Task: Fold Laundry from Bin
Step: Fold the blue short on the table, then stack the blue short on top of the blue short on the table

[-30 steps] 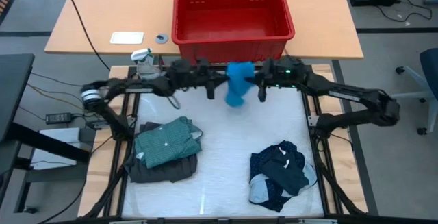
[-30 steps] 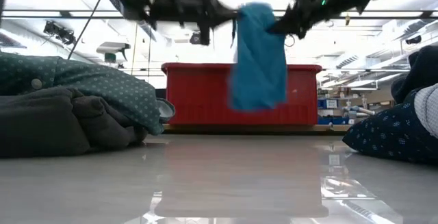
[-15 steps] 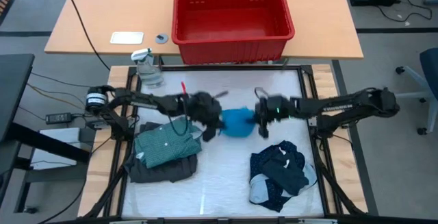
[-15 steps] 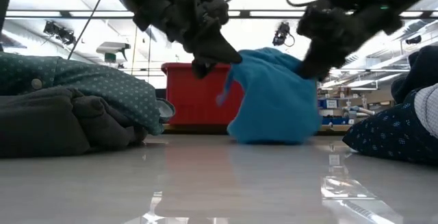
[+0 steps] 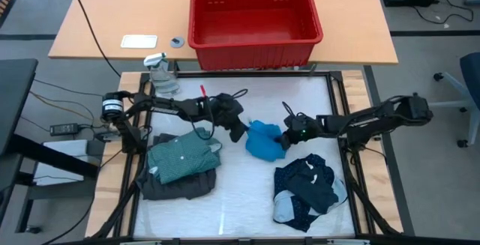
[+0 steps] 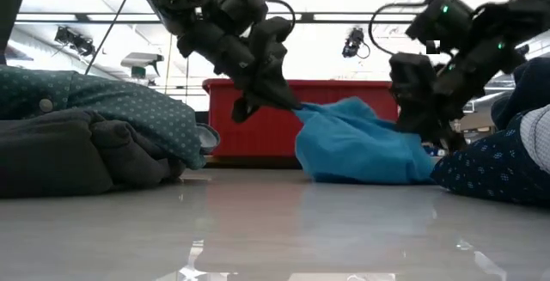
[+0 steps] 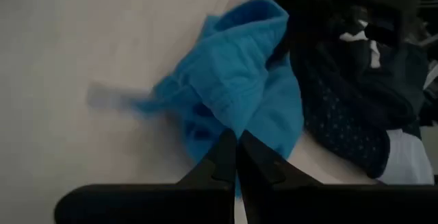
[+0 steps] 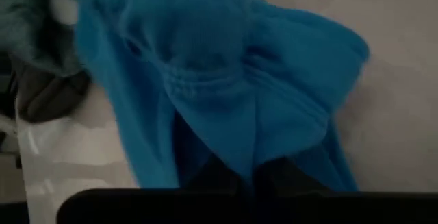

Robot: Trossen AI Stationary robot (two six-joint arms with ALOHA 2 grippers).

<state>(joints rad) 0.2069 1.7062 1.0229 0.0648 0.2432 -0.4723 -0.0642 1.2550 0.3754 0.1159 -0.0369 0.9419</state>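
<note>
Both sets of jaws are pinched tight on the bright blue piece (image 5: 264,140). My left gripper (image 5: 240,134) has one edge of it; in the left wrist view the fingers (image 7: 236,157) meet with blue cloth between them. My right gripper (image 5: 283,136) has the opposite edge, and its wrist view is filled with bunched blue fabric, a gathered hem (image 8: 205,80) showing near the fingers.

The cloth sits low: in the low view it is heaped on the white work surface (image 6: 275,229), with the two held edges lifted slightly above the heap. I judge the two-point grip is there to spread the piece flat between the arms before folding, but right now it is a crumpled mound, not laid out.

It is roughly mid-table, between the two other lots. On the left arm's side is the teal dotted shirt (image 5: 182,155), lying on top of the dark grey piece (image 5: 176,186); that looks like finished work. On the right arm's side is the navy dotted pile (image 5: 307,189), with some white showing at its edge.

The red bin (image 5: 253,19) stands behind the work area, on the wooden table (image 5: 97,28), and looks empty from above.
</note>
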